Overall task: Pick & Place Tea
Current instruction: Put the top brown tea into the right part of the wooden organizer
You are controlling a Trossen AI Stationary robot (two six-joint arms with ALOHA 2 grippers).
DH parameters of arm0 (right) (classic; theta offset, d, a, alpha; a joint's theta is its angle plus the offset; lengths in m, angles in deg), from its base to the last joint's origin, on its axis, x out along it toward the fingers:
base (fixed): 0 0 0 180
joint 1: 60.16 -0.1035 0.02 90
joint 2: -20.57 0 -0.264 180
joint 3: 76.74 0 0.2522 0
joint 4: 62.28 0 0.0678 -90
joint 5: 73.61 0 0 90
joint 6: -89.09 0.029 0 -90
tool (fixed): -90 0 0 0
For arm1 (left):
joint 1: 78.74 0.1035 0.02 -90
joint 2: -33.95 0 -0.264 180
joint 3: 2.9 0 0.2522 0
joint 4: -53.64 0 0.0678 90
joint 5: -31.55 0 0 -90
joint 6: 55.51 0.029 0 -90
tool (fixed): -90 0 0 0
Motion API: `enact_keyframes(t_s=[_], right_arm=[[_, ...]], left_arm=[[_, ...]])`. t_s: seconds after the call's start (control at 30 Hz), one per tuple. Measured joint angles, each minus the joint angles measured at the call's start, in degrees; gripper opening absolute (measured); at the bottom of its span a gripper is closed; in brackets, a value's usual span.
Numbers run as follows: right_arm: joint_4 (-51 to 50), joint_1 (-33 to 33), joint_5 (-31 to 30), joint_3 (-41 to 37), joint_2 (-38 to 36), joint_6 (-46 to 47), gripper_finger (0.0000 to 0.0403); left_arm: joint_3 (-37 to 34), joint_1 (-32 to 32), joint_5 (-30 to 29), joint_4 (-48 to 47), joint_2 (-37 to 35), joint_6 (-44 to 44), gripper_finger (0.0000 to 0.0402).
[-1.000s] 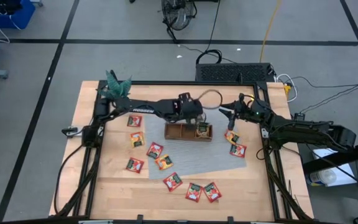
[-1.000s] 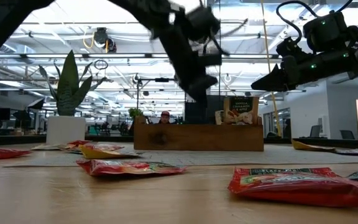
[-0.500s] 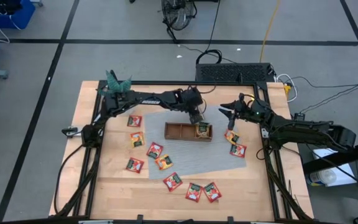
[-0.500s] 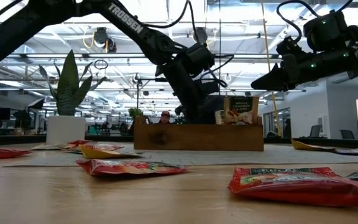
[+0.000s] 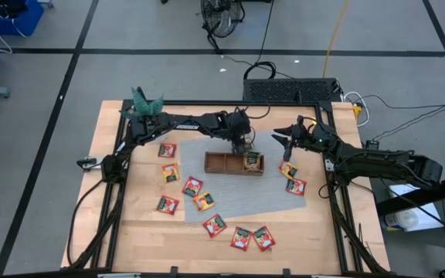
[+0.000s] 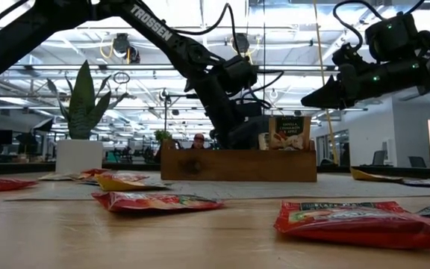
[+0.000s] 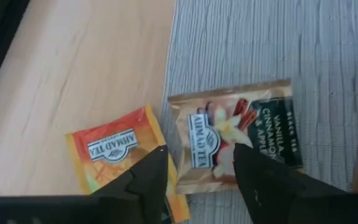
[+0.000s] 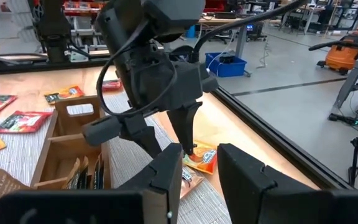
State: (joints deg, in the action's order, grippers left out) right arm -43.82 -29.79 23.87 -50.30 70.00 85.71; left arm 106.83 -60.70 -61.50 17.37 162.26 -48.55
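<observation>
The tea is small flat sachets. Red ones [image 5: 192,186] lie scattered over the grey mat [image 5: 238,193] and the wooden table, and a few stand in the right compartment [image 5: 251,161] of the brown tray [image 5: 221,163]. My left gripper [image 7: 197,180] hangs open, pointing down, just behind the tray's far side. It is above an orange sachet [image 7: 114,152] and a brown one [image 7: 241,134] that lie flat at the mat's far edge. My right gripper [image 8: 197,180] hovers open and empty to the right of the tray [image 5: 280,139].
Two sachets [image 5: 292,177] lie at the mat's right edge under the right arm. Several more lie toward the near edge [image 5: 240,238]. A potted plant [image 5: 147,104] stands at the far left corner. A black frame rims the table.
My left gripper has come down behind the tray, over the two sachets lying there. The right arm has kept still.
</observation>
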Motion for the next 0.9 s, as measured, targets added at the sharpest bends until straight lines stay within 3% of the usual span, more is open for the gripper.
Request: enact_keyframes(t_s=[0.23, 0.43, 0.57, 0.73, 0.9], right_arm=[[1.1, 0.0, 0.0, 0.0, 0.0, 0.78, 0.0089], [3.05, -0.02, 0.02, 0.02, -0.02, 1.22, 0.0089], [0.5, -0.07, 0.02, 2.12, 0.01, 1.32, 0.0086], [-15.67, -0.08, 0.17, 13.62, 3.52, -0.14, 0.0077], [-24.6, 0.53, 0.22, 24.54, 14.61, -4.67, 0.0075]], left_arm=[[0.0, -0.24, -1.37, 0.05, 0.0, 0.07, 0.0123], [0.0, -0.5, -1.66, -0.13, 0.0, 0.8, 0.0013], [-0.04, -0.83, -2.15, 0.15, -1.97, 1.21, 0.0007], [-1.55, -2.69, -1.57, 6.26, -9.15, 4.65, 0.0003], [-12.81, -3.34, 3.45, 19.17, -21.69, 4.93, 0.0003]])
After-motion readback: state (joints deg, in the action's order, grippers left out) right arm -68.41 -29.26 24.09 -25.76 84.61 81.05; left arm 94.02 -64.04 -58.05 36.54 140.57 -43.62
